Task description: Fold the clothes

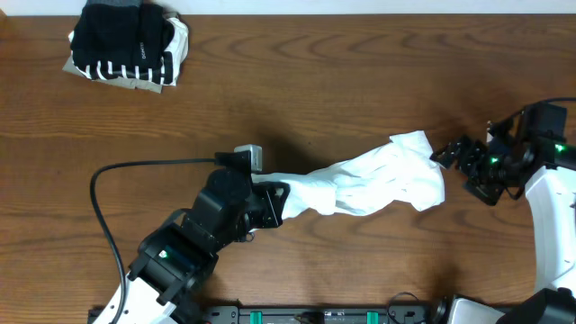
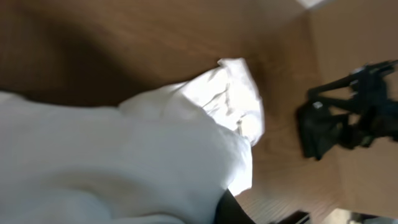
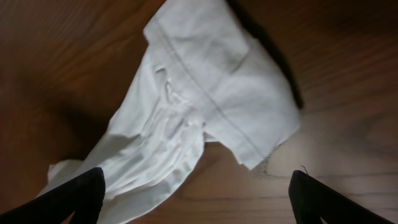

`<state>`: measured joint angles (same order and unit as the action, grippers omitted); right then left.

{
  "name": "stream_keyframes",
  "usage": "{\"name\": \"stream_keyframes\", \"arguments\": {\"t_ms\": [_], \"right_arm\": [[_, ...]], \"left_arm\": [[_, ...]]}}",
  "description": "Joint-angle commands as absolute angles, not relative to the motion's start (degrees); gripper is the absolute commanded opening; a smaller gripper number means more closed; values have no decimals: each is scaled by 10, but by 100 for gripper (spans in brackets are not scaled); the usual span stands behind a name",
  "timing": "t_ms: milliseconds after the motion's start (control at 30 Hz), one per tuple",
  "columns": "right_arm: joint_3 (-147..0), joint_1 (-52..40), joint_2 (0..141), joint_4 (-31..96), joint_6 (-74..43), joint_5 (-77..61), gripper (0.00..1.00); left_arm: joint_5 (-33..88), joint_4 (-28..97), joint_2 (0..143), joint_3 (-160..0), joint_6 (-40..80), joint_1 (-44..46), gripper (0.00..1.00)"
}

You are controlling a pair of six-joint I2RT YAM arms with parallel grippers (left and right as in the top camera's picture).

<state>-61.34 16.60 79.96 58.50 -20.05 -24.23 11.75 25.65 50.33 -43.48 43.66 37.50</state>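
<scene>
A white T-shirt (image 1: 378,184) lies bunched in a long rope across the middle of the wooden table (image 1: 315,81). Its left end runs into my left gripper (image 1: 270,202), which is shut on the cloth. In the left wrist view the shirt (image 2: 137,155) fills the lower left of the picture and hides the jaws, except for one dark finger (image 2: 231,213). My right gripper (image 1: 454,157) stands open just off the shirt's right end, apart from it. In the right wrist view a hemmed edge of the shirt (image 3: 211,93) lies ahead of the wide-open right gripper (image 3: 196,200).
A folded pile of black, striped and beige clothes (image 1: 126,43) sits at the far left corner. A black cable (image 1: 97,202) loops through the air left of the left arm. The right arm (image 2: 348,112) shows beyond the shirt in the left wrist view.
</scene>
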Motion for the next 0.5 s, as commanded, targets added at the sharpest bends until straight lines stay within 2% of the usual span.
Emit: {"name": "stream_keyframes", "arguments": {"t_ms": [0,67,467], "right_arm": [[-618,150,791,583,-192,-260,93],[-618,144,791,580,-192,-260,93],[-618,136,791,576,-192,-257,93]], "left_arm": [[109,274,515,-441,436,373,13],[109,285,530,-441,436,373,17],[116,299,602,-441,438,373,17]]}}
